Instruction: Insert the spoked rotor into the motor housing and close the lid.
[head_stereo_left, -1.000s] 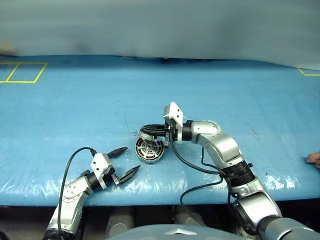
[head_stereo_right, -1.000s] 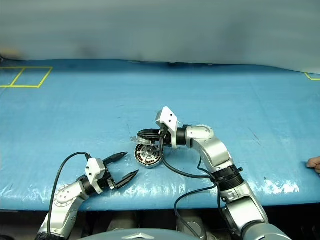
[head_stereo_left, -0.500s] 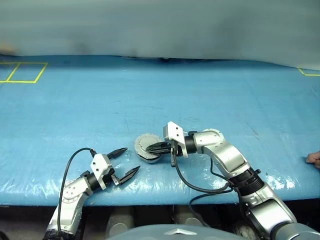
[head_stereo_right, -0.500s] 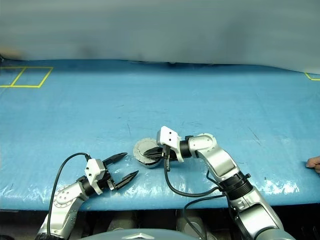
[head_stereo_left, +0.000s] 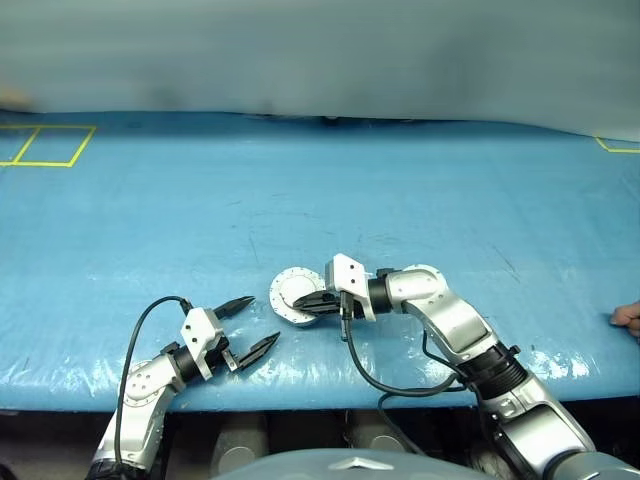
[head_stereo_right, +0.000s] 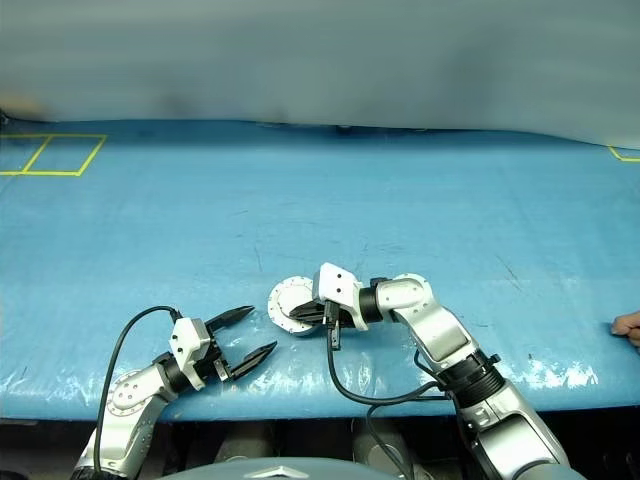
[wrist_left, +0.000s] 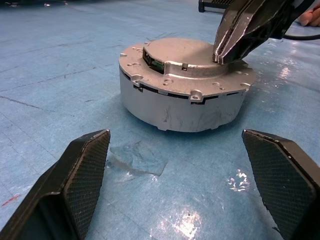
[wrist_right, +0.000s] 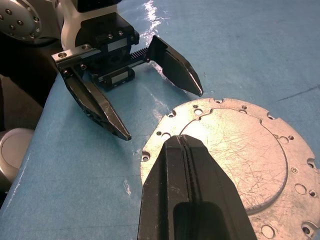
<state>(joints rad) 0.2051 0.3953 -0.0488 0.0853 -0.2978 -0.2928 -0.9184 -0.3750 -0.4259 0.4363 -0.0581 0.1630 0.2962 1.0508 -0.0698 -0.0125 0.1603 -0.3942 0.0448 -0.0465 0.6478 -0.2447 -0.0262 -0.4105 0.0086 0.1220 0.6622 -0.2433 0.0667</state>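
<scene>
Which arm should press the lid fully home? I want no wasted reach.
Right, likely. The right gripper, shut, already rests on the lid, which lies flat on the motor housing. The left gripper is open, off to the side.

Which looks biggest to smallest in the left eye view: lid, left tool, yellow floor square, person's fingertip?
1. Left tool.
2. Yellow floor square and lid: alike, not ranked.
3. Person's fingertip, cut by the edge.
</scene>
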